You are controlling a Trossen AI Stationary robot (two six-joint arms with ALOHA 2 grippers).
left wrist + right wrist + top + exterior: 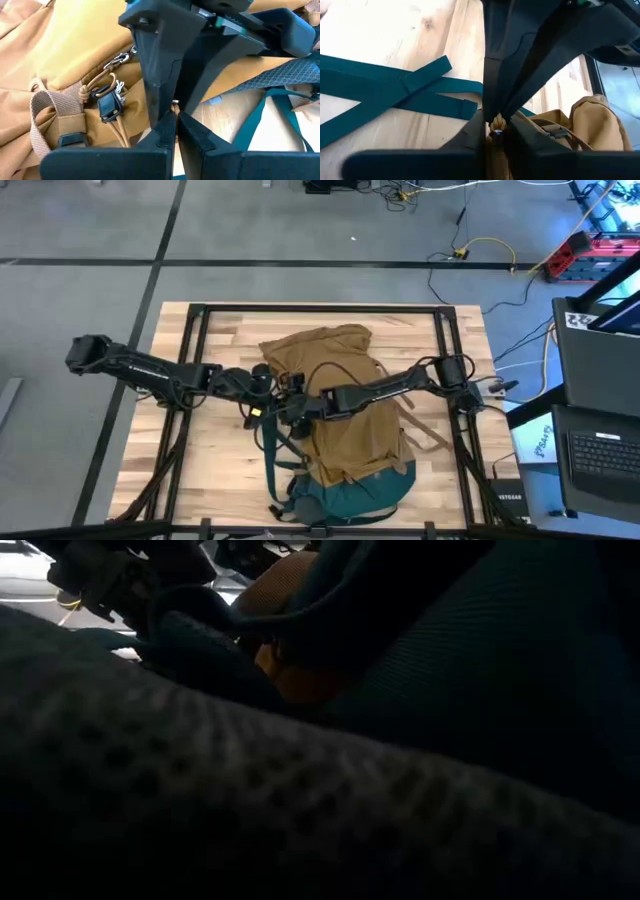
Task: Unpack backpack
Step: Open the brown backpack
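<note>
backpack: tan backpack (345, 405) lies flat mid-table, dark teal base toward the table's near edge, tan top toward the far edge; teal straps (395, 90) trail off its left side onto the wood.
table: light wooden table (200, 470) with black frame rails around it.
left gripper: left gripper (272, 402) sits at the backpack's left edge, arm reaching in from the table's left. In the left wrist view its fingers (165, 132) are pressed together at the tips; a small bit of tan cord shows right at the tips, but cannot tell whether it is actually pinched.
right gripper: right gripper (298, 410) is over the backpack's left side, just beside the left gripper, arm crossing the bag from the table's right. In the right wrist view its fingers (475, 130) are pinching a tan cord knot (496, 122) between the tips.
meeting point: both grippers come together at the same spot on the bag's left edge, fingertips near each other; whether they touch, cannot tell.
bag details: left wrist view shows tan webbing, a black cord lock (107, 107) on a tan cord, a metal clip (117, 61), and a black buckle (70, 140) on the tan fabric.
low view: almost fully blocked by dark fabric close to the lens; a small patch of tan shows behind it.
surroundings: grey floor beyond the table, cables (480, 250) on it, a laptop (600, 450) on a stand to the right.
</note>
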